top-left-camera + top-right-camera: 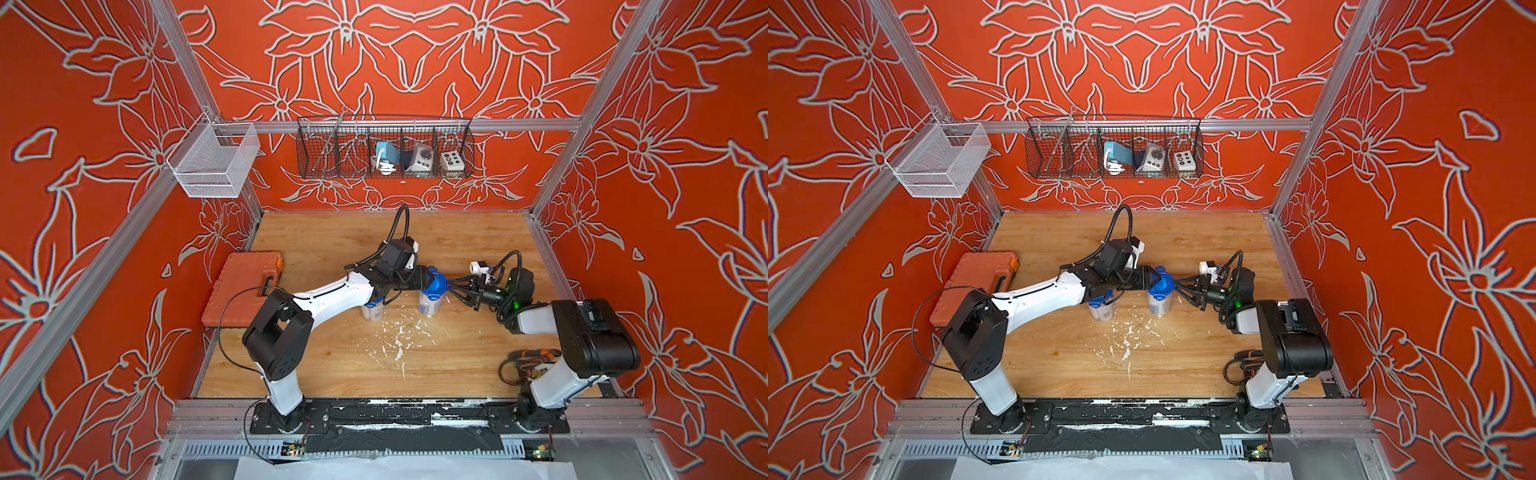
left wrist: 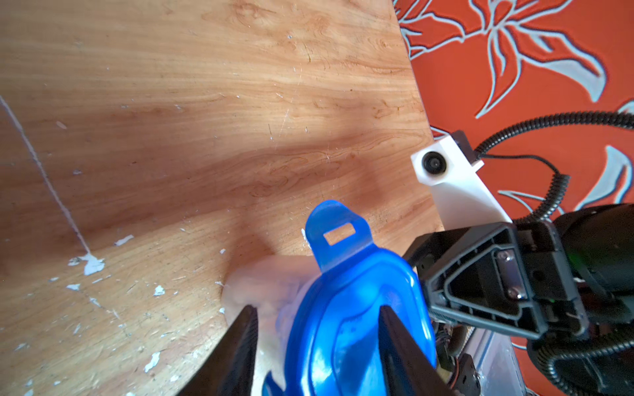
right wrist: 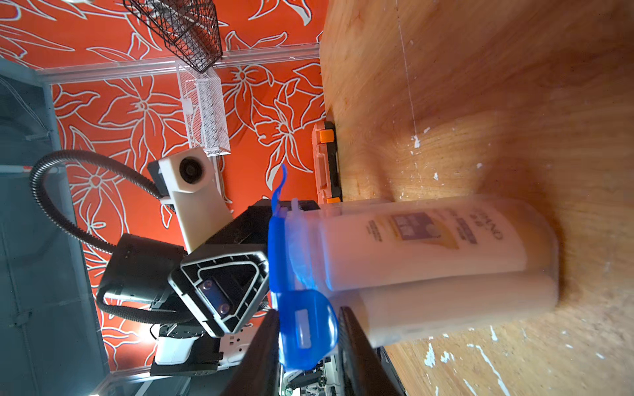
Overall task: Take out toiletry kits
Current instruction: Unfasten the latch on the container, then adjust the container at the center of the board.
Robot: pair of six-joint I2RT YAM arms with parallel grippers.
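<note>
One orange tool case [image 1: 243, 286] is lying at the far left edge of the tabletop [image 1: 332, 365]. Moving right, we are counting two clear tubs with blue lids, both standing upright. The first tub [image 1: 371, 311] is sitting half hidden under the left arm, and only the top views are catching more than a sliver of it. Its kit [image 1: 370, 315] is showing as no more than pale shapes through the wall. The second tub [image 1: 430, 303] is standing at centre, with the two tools meeting at its blue lid [image 1: 436, 284]. The left tool [image 2: 319, 308] is straddling that lid with its jaws about half apart, and we cannot tell whether they are pressing. Only the right wrist view is showing us the toiletry kit [image 3: 422, 240] clearly: two pale bottles packed inside the second tub, one of them labelled. In that view the right tool [image 3: 308, 312] is pinching a clip tab [image 3: 307, 329], its jaws drawn narrow against both sides of the tab.
</note>
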